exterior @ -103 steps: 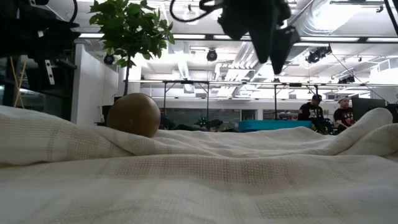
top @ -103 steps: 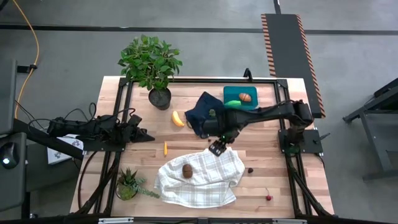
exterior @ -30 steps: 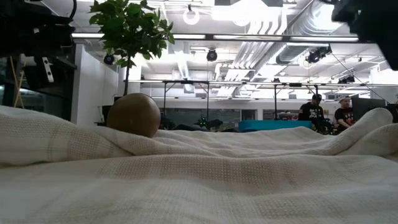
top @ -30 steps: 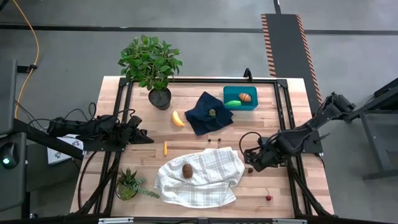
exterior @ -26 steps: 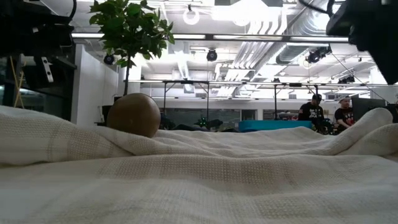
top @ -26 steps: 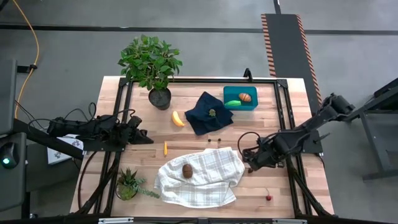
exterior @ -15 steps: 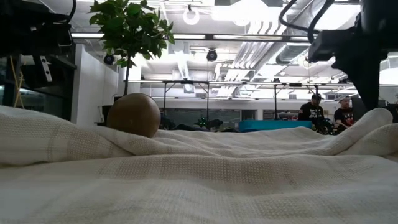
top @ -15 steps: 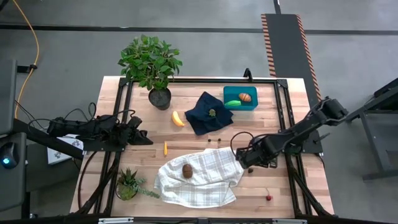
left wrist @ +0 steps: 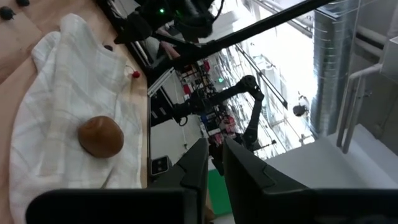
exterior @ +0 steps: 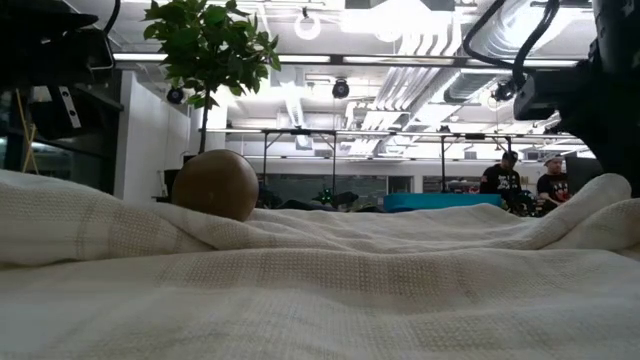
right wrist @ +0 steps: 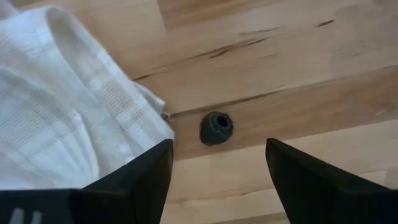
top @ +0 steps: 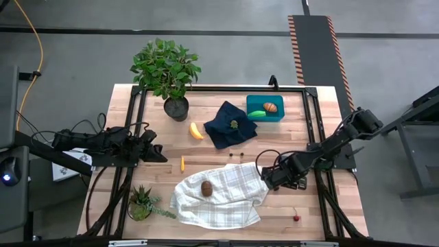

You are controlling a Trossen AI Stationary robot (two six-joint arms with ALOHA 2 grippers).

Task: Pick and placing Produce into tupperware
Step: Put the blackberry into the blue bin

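Small dark berry (right wrist: 216, 128) on the wooden table (top: 322, 213), lying just off the edge of the white checked cloth (top: 226, 195), directly between and ahead of the right gripper's (right wrist: 217, 168) spread, empty fingers (right wrist: 146, 174) (not touching it). Teal tupperware (top: 265, 108) sits well beyond that gripper toward the table's far edge, holding a bright green piece (top: 256, 114) and an orange-brown piece (top: 271, 107). Kiwi (top: 206, 188) on the cloth, off to the gripper's side. Navy cloth (top: 230, 125) near the tupperware, banana on the navy cloth's far side. Left gripper (top: 159, 151) waits closed at the left table edge, holding nothing.
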